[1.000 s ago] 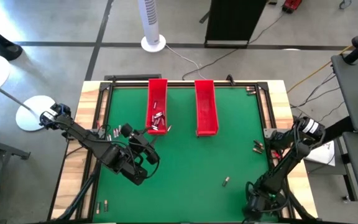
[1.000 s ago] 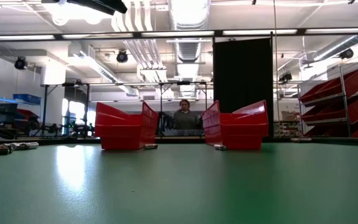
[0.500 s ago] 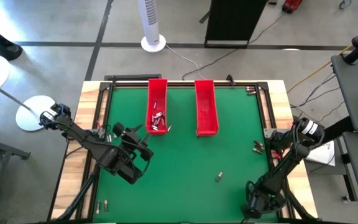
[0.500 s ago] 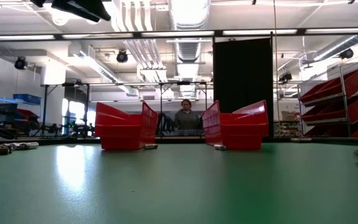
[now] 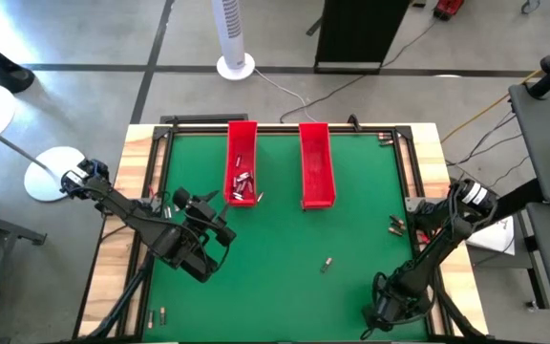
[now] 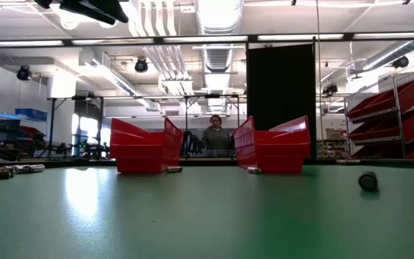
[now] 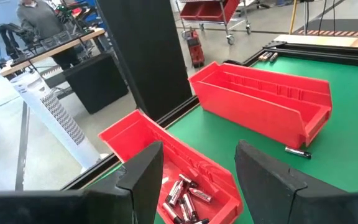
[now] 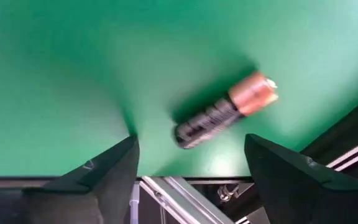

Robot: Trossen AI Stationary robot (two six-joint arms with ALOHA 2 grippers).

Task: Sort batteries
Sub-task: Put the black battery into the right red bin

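Several batteries (image 7: 184, 194) lie in the left red tray (image 5: 242, 162); the right red tray (image 5: 316, 164) stands beside it. One battery (image 5: 327, 263) lies loose mid-mat, seen end-on in the low view (image 6: 368, 180). My left gripper (image 7: 199, 149) hangs open above the mat, short of the left tray's near end (image 5: 203, 201). My right gripper (image 5: 387, 311) is open low at the near right. A black battery with a copper end (image 8: 225, 112) lies on the mat just beyond its fingers, untouched.
More loose batteries lie by the right mat edge (image 5: 394, 225), by the left edge (image 5: 175, 203), near the front left corner (image 5: 156, 313) and beside the right tray's near end (image 7: 297, 150). A black frame (image 5: 280, 127) rims the mat. A person (image 6: 213, 134) stands behind the table.
The loose battery on the mat has rolled from the near right toward the table's left and far side. My left gripper has shifted a little toward the table's left edge and stayed open.
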